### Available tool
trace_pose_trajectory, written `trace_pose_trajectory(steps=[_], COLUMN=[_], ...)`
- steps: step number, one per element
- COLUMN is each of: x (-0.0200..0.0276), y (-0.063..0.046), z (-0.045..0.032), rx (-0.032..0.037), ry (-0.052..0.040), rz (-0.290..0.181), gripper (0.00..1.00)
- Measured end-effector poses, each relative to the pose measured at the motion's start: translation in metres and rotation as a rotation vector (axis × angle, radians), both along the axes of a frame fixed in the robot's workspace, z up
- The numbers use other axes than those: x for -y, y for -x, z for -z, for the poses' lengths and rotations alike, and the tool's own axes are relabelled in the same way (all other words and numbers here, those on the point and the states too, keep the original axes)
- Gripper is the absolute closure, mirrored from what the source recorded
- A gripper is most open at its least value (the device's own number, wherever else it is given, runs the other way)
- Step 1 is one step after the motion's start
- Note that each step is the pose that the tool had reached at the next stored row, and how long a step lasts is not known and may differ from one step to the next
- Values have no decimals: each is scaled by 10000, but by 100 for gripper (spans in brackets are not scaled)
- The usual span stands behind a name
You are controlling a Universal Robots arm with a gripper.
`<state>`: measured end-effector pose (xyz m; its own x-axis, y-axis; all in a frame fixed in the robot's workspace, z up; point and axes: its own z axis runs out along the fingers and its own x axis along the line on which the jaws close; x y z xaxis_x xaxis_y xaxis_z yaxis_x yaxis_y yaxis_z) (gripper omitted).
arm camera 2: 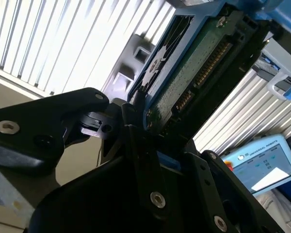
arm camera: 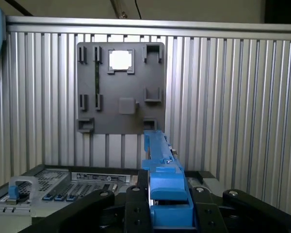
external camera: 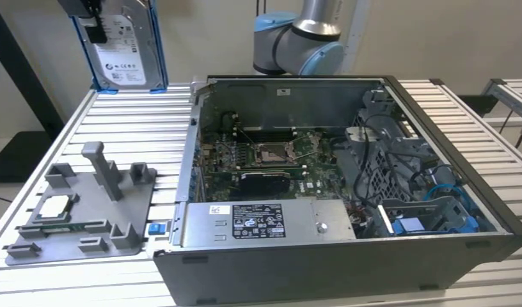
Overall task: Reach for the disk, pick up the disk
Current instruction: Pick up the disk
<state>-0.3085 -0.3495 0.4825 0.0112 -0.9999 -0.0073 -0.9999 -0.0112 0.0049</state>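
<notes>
1. We see the claw [arm camera: 169,196] pinching the disk [external camera: 123,54] by its blue frame, a finger on each side.
2. The disk hangs upright under the claw, clear of the bench [external camera: 116,121], to the exterior view's left of the case [external camera: 329,262].

White printed labels stand on the disk [external camera: 122,54] and on the power supply [external camera: 270,220], but their print cannot be read.

A slatted metal table [external camera: 116,125] carries a grey fixture plate [external camera: 90,212] beside an open computer case [external camera: 312,272].
</notes>
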Motion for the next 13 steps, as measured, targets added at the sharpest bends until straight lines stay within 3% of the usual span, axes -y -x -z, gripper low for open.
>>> trace_pose_trajectory(steps=[13], x=[0], y=[-309], z=[-1], rx=[-2], ry=[1], rz=[0], gripper=[100])
